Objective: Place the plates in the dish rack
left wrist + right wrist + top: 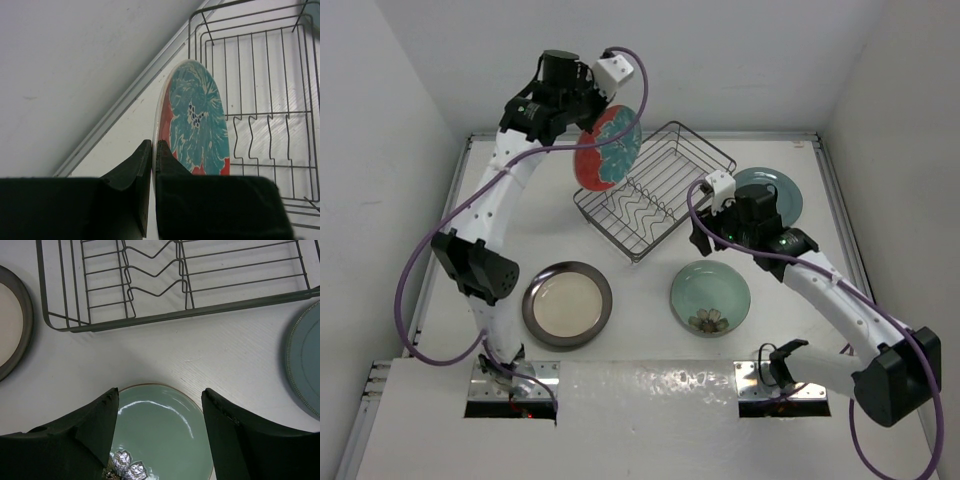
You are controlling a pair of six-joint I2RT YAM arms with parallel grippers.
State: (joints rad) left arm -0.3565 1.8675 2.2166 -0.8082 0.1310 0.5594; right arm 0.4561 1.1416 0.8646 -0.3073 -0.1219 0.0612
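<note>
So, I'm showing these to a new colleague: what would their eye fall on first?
First, the red plate with its teal flower, held on edge in the left gripper by the left corner of the wire dish rack. Next, the right gripper, open over the pale green plate in front of the rack. A cream plate lies to its left and a grey-teal plate to the rack's right.

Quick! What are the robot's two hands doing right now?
Left end effector: closed, holding the red plate.
Right end effector: open, holding nothing, over the green plate.
</note>
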